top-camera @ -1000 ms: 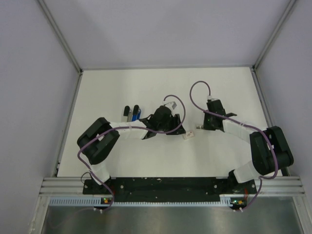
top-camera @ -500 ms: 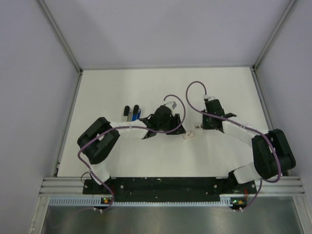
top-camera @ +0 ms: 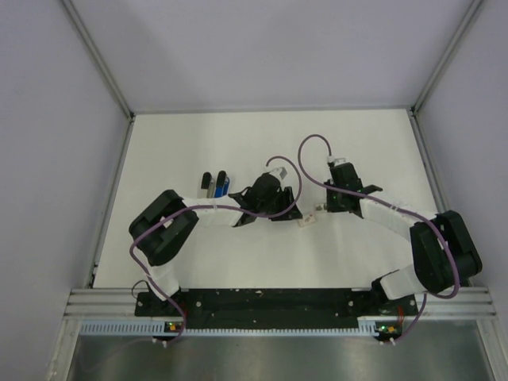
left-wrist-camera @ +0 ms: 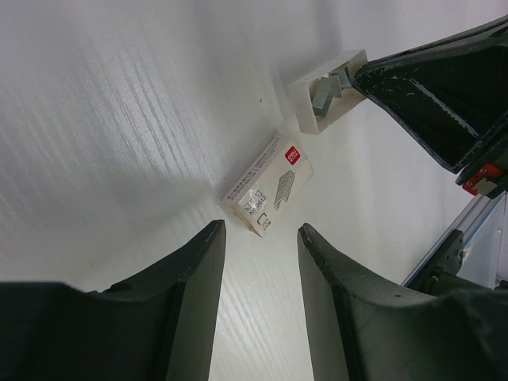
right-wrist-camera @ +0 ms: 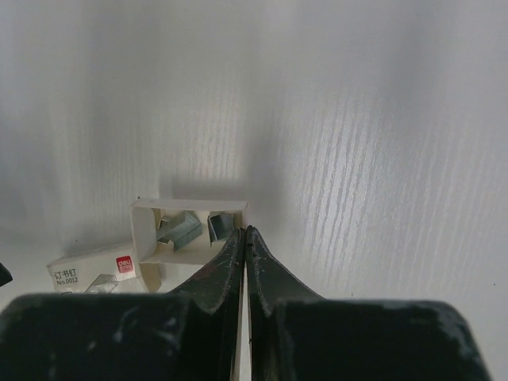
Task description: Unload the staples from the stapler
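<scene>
The staples [right-wrist-camera: 184,230] in the open box [right-wrist-camera: 144,230] look light, slippery and crumbly; pinch a strip across its long sides. Right hand [right-wrist-camera: 244,231] clenched, left hand [left-wrist-camera: 260,232] released.

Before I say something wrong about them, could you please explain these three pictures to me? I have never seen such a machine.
The machine is two robot arms, the left arm and the right arm, bolted at the near edge of a white table. One picture looks down from above. The other two come from a small camera on each wrist, so each shows the black fingers of its own hand.

The left hand is open and empty, pointing toward a closed box with a red mark. Beside that box lies an open tray with grey staples inside. The right hand is shut, with its tips at the tray's rim. I cannot tell whether it pinches anything. Further left lies the stapler, dark and blue, and neither hand touches it.
</scene>
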Available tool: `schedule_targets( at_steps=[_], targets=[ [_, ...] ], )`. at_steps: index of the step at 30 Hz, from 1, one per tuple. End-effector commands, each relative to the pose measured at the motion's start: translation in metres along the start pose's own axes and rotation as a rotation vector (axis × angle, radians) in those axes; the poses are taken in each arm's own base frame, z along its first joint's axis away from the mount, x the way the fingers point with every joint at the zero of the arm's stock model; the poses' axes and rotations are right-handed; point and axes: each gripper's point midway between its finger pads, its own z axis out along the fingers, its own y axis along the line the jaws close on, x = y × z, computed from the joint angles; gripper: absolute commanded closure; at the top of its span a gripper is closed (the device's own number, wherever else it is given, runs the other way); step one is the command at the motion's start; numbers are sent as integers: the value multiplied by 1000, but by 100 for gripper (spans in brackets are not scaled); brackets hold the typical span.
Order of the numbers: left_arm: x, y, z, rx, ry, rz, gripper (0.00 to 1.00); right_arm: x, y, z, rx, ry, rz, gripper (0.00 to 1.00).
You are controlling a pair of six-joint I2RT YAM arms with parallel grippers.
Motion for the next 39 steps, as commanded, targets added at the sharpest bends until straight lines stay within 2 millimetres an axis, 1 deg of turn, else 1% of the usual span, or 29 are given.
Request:
schedule_targets(
  at_steps=[1, 3, 7, 11, 14, 16, 17, 23, 29, 39],
  targets=[
    [-6, -8, 5, 19, -26, -22, 53, -9, -1, -9, 20, -47, -13, 100],
    [-4, -8, 7, 19, -20, -28, 53, -6, -2, -9, 25, -42, -12, 100],
    [1, -6, 7, 9, -9, -35, 54, -9, -3, -13, 36, -57, -1, 100],
    [4, -2, 4, -6, -4, -33, 66, -9, -7, -14, 61, -50, 9, 100],
    [7, 3, 1, -26, -3, -30, 81, -8, -11, -14, 83, -46, 18, 100],
    [9, 5, 0, -42, 0, -27, 95, -9, -11, -16, 89, -44, 24, 100],
    [10, 7, -1, -47, 3, -21, 100, -8, -11, -16, 88, -42, 25, 100],
    [18, 11, -2, -69, 19, -15, 100, -8, -8, -16, 79, -34, 47, 100],
    [22, 12, 5, -82, 37, -8, 100, -5, -3, -13, 67, -19, 46, 100],
    [14, 9, 17, -94, 36, 12, 100, 3, 2, -14, 58, -11, 56, 100]
  ],
)
